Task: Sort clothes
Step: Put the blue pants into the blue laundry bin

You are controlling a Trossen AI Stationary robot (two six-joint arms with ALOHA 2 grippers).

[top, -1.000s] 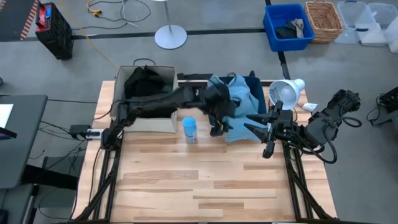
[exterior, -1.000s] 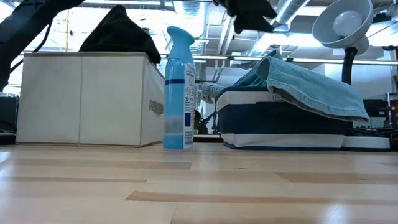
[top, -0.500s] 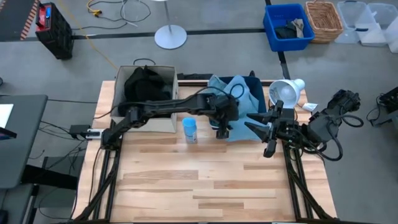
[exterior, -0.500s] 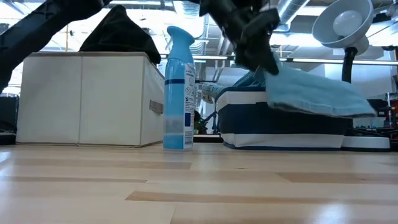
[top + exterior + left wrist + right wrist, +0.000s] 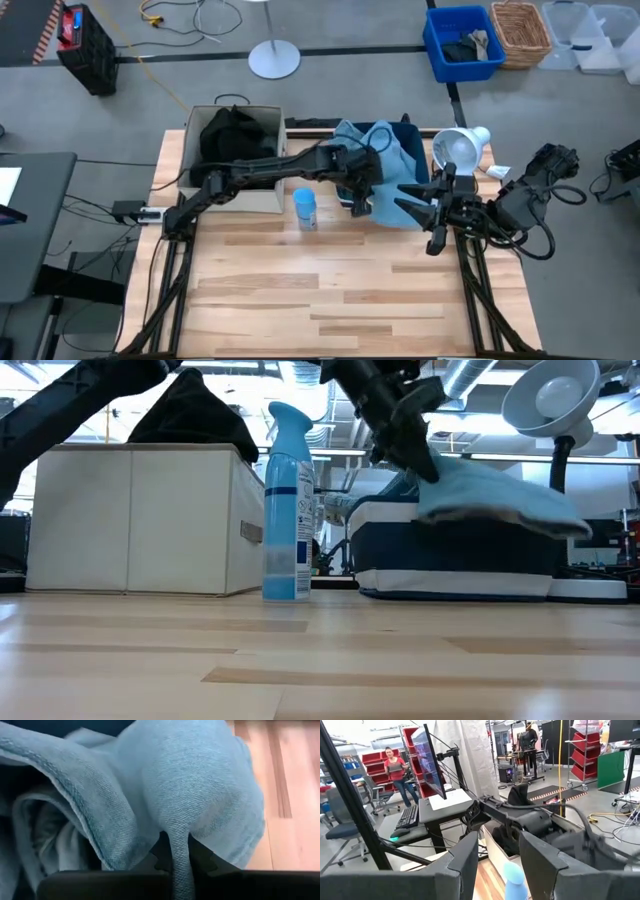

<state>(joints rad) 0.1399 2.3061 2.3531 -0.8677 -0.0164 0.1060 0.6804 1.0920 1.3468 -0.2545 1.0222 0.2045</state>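
Pale grey-blue trousers lie draped over the navy bin, one part hanging over its near side. My left gripper is at the bin's near left corner, shut on a fold of the trousers. A black garment is heaped in the beige box. My right gripper hovers open just right of the bin, pointing toward the table's left, with nothing between its fingers. My left gripper pinches a raised fold of the trousers between its two fingers. It comes slanting down from the table's left. The cloth rises to the fingers in a ridge, and the rest stays draped on the bin.
A blue spray bottle stands between box and bin, close to my left arm. A white desk lamp stands at the bin's right. The near half of the wooden table is bare.
My left gripper has come down from above the bin onto the trousers and has shut on a fold of them. The cloth near the fingers has bunched up, and its hanging near edge has risen a little.
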